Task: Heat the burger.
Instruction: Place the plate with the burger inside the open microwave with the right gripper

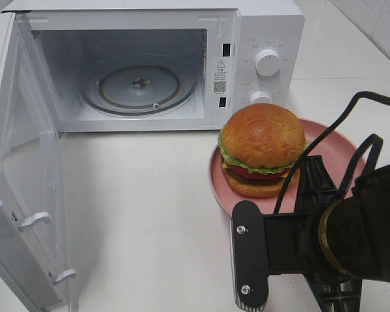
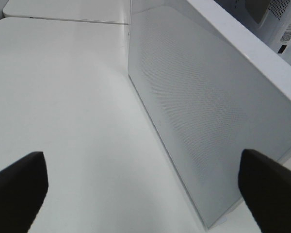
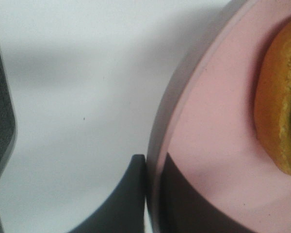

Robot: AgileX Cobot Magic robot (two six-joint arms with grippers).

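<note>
The burger (image 1: 262, 148), with a glossy brown bun, green lettuce and a dark patty, sits on a pink plate (image 1: 331, 144) held above the white table, in front of the open microwave's right side. My right gripper (image 1: 312, 170) reaches in from the near right and is shut on the plate's near rim. In the right wrist view the gripper (image 3: 153, 196) has one finger under the pink plate (image 3: 208, 126) and one on top, and the burger (image 3: 276, 97) lies just beyond. My left gripper (image 2: 145, 194) stands open and empty beside the microwave door (image 2: 208, 97).
The microwave door (image 1: 26, 175) swings out wide to the left, toward the table's front edge. A glass turntable (image 1: 140, 86) lies inside the cavity. Two control knobs (image 1: 267, 62) sit on the microwave's right panel, just behind the plate.
</note>
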